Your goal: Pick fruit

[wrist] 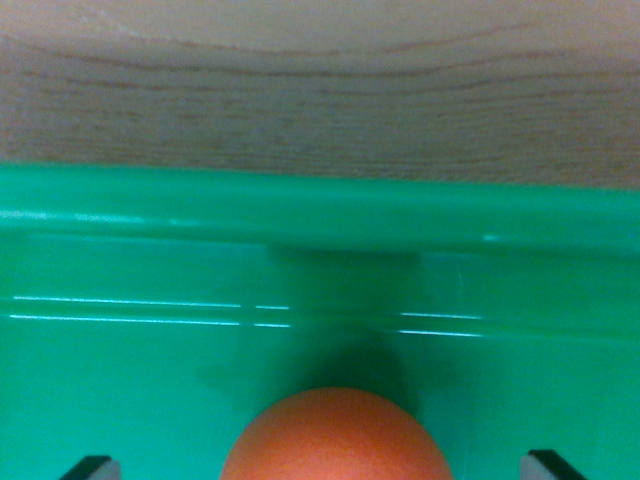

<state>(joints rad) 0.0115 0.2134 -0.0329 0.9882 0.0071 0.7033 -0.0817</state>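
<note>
I am hovering the gripper (pixel 320 470) over an orange fruit (pixel 336 438) lying in a green tray (pixel 300 205) on the wooden desk (pixel 320 100). The jaws are standing spread, one tip at each side of the fruit, nothing gripped. I judge the approach nearly done; next comes lowering and closing.

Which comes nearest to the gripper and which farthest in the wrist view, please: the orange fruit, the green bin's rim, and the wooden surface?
1. Orange fruit, bottom centre, between the gripper fingertips.
2. Green bin's rim, a band across the middle, beyond the fruit.
3. Wooden surface, along the top, outside the bin.
</note>
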